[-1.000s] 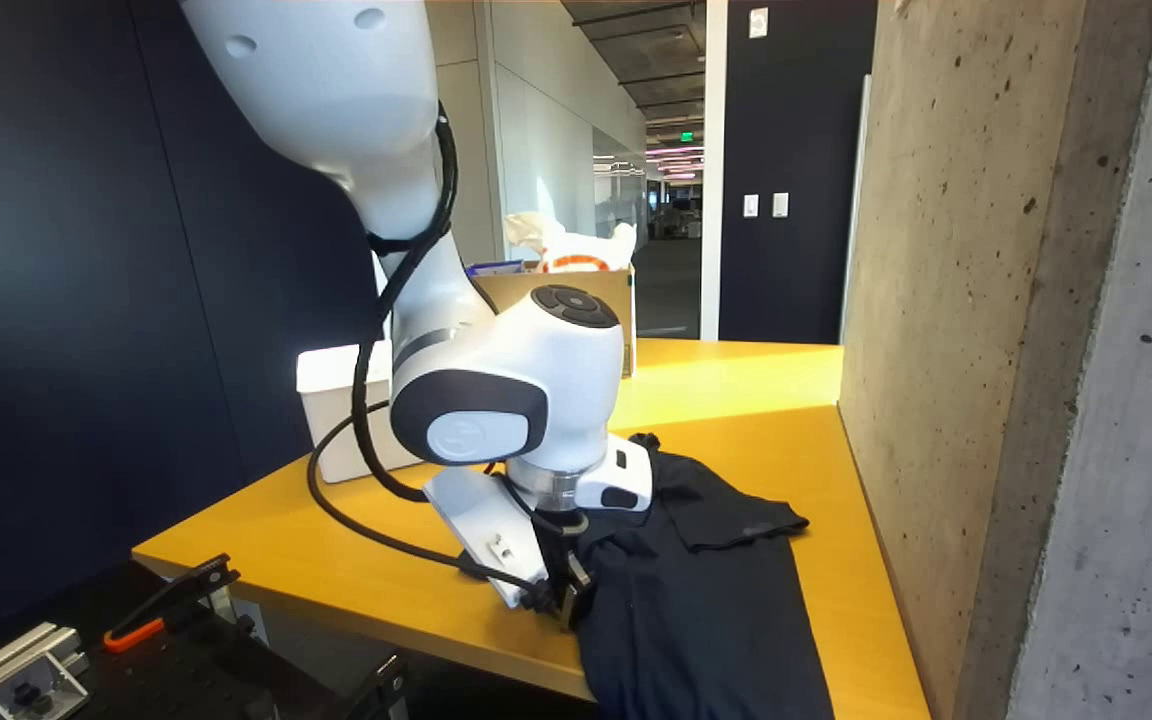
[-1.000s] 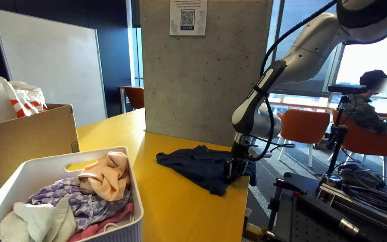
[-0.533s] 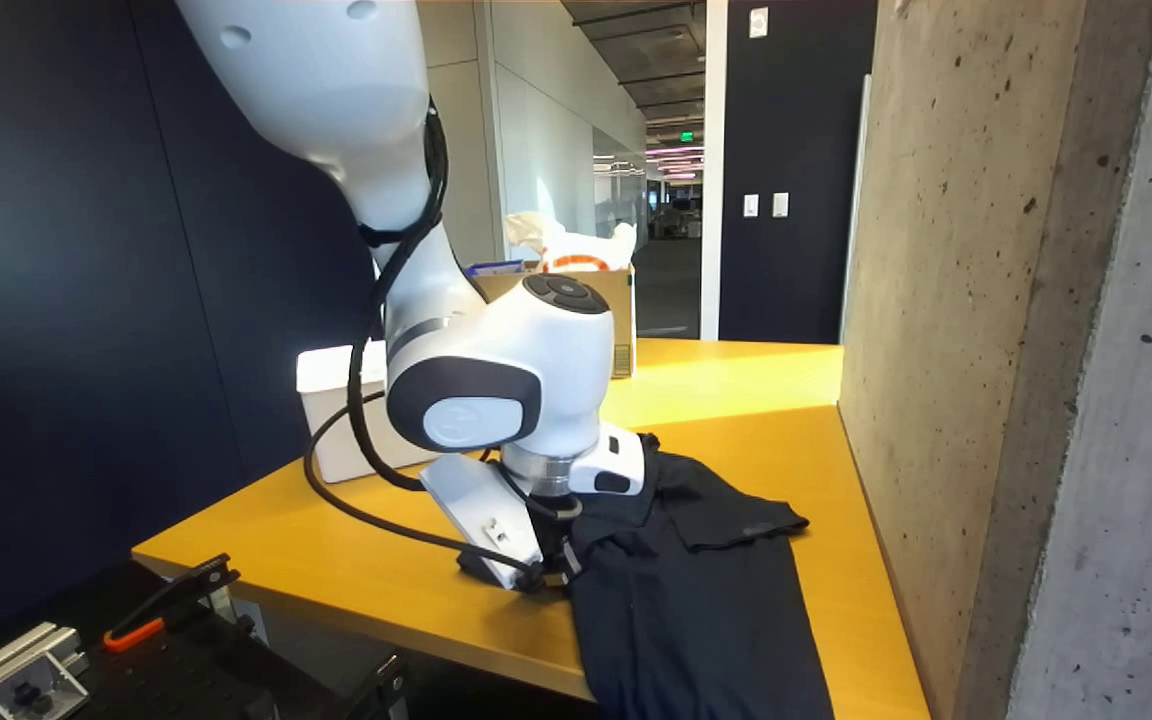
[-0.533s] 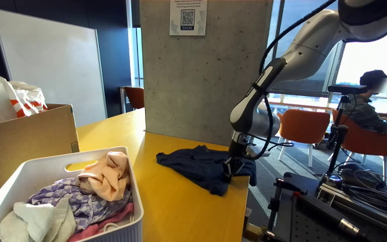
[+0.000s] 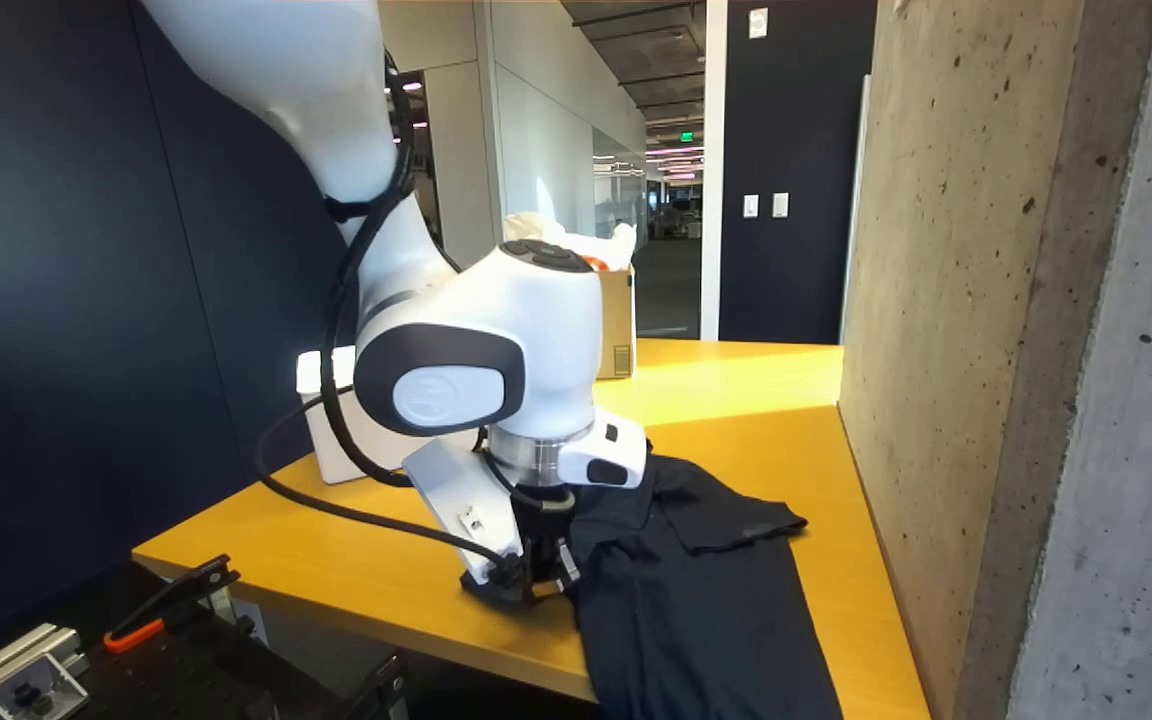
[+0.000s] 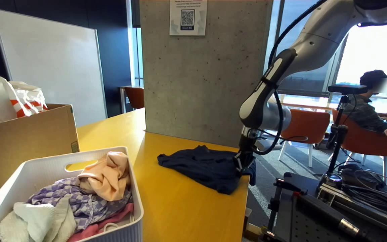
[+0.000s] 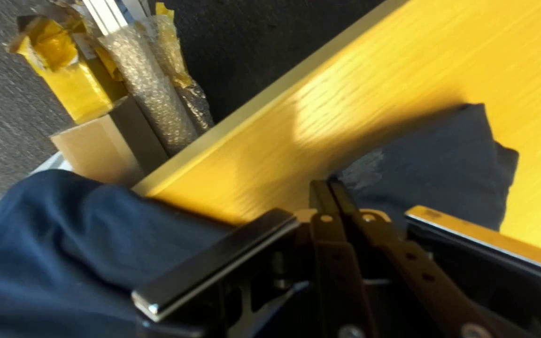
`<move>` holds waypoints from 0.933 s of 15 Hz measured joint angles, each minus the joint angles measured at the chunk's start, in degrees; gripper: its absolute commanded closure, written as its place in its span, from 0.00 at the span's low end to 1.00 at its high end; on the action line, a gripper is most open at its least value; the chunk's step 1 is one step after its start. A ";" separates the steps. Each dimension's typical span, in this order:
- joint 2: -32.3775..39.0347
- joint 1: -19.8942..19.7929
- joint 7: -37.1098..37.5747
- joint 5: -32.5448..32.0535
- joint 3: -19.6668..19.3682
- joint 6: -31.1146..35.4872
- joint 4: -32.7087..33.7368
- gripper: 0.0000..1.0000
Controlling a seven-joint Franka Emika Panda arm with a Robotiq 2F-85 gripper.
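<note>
Though hard to make out at the tips, clenched with one gripper (image 7: pixel 328 183) on one shirt (image 5: pixel 706 600), cut off below in an exterior view, lying on and hanging off one table (image 6: pixel 186 215). With at least four cloths (image 6: pixel 82 200) counted in one cropped basket (image 6: pixel 50 169).

A grey, pitted concrete pillar (image 6: pixel 207 77) rises beside a yellow wood-topped table (image 6: pixel 180 211) in both exterior views. In an exterior view its face bears a white paper poster (image 6: pixel 187 16) with a QR code; left of the pillar are a large rectangular whiteboard (image 6: pixel 52 67), a dark navy panelled wall (image 6: pixel 113 50) and a rust-orange chair (image 6: pixel 135 97), and right of it tall, bright glass windows (image 6: pixel 371 50), two orange chairs (image 6: pixel 366 139) with pale legs and a grey carpeted floor (image 6: pixel 264 188) striped with sunlight. In an exterior view, left of the pillar, a dark navy upright panel (image 5: pixel 796 110) carries rectangular white switch plates (image 5: pixel 780 205), a long pale wall (image 5: pixel 551 130) recedes farther left, and a band of sunlight (image 5: pixel 726 362) crosses the table near the pillar
</note>
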 measured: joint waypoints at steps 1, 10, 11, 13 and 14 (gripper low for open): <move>-2.15 1.35 1.78 -0.79 -2.27 -0.20 -1.20 0.99; -9.14 24.67 23.89 -20.47 -16.24 -20.14 11.81 0.99; -9.15 26.62 23.96 -21.80 -15.52 -20.71 13.83 0.99; -9.11 30.57 24.48 -24.81 -14.53 -20.66 17.63 0.99; -9.02 32.26 24.58 -25.95 -13.93 -20.63 19.72 0.99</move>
